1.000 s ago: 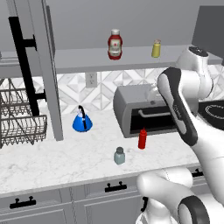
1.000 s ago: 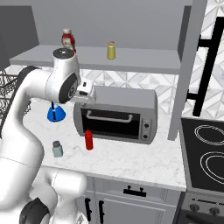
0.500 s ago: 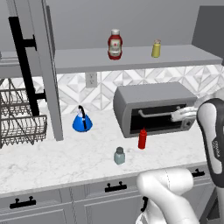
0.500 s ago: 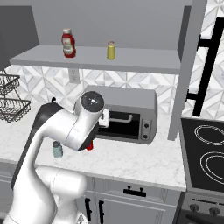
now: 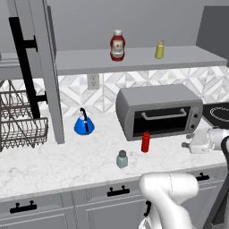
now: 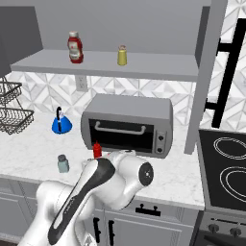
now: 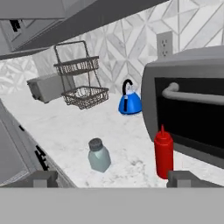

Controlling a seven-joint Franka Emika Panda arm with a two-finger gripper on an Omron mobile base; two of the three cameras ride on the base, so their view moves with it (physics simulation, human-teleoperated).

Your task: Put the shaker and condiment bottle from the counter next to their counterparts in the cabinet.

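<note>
The stubby grey-teal shaker (image 5: 122, 159) (image 6: 62, 163) (image 7: 99, 155) stands on the marbled counter (image 5: 67, 165) near its front edge. The slim red condiment bottle (image 5: 145, 142) (image 6: 97, 149) (image 7: 163, 153) stands upright just before the toaster oven. On the cabinet shelf (image 5: 134, 61) are the ketchup bottle (image 5: 117, 45) (image 6: 74, 47) and the yellow shaker (image 5: 159, 49) (image 6: 122, 55). My gripper (image 7: 113, 178) (image 5: 187, 144) is open and empty, low over the counter to the right of the red bottle, looking along the counter at both items.
A grey toaster oven (image 5: 159, 109) (image 7: 192, 113) sits behind the red bottle. A blue kettle (image 5: 83, 123) and a wire rack (image 5: 18, 120) stand to the left. The open cabinet door with its black handle (image 5: 27, 67) hangs at the left. A stove (image 6: 226, 168) lies to the right.
The arm has swung down and to the right, from in front of the toaster oven to low over the counter's right end. The shaker and red bottle have not moved.
</note>
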